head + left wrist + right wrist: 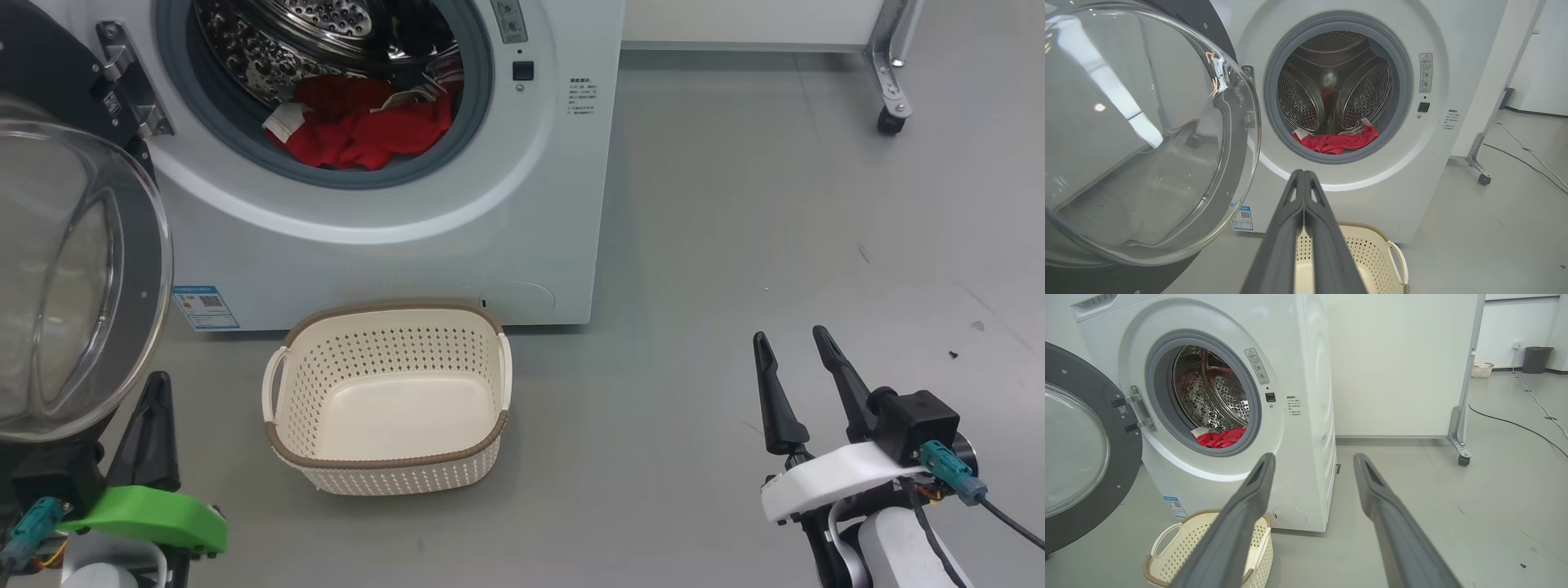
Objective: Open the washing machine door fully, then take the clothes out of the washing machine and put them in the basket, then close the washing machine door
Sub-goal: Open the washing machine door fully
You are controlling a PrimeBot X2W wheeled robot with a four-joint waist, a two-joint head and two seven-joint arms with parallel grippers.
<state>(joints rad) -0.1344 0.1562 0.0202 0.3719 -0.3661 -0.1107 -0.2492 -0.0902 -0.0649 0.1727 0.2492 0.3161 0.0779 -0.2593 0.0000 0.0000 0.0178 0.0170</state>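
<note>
The white washing machine [457, 245] stands with its round door [73, 278] swung wide open to the left, the clear glass bowl bulging toward me. Red clothes [359, 131] lie at the bottom of the steel drum, also seen as clothes [1337, 143] and clothes [1222, 438]. The cream basket [388, 465] sits on the floor in front of the machine with nothing in it. My left gripper [1303, 175] is shut on nothing, low beside the door. My right gripper [790, 343] stands open over the floor to the right, its fingers [1249, 498] apart.
Grey floor spreads to the right of the machine. A white panel on a metal leg with a caster [890, 122] stands at the back right. A cable [1515, 424], a small basket [1482, 370] and a dark bin [1536, 359] are far off.
</note>
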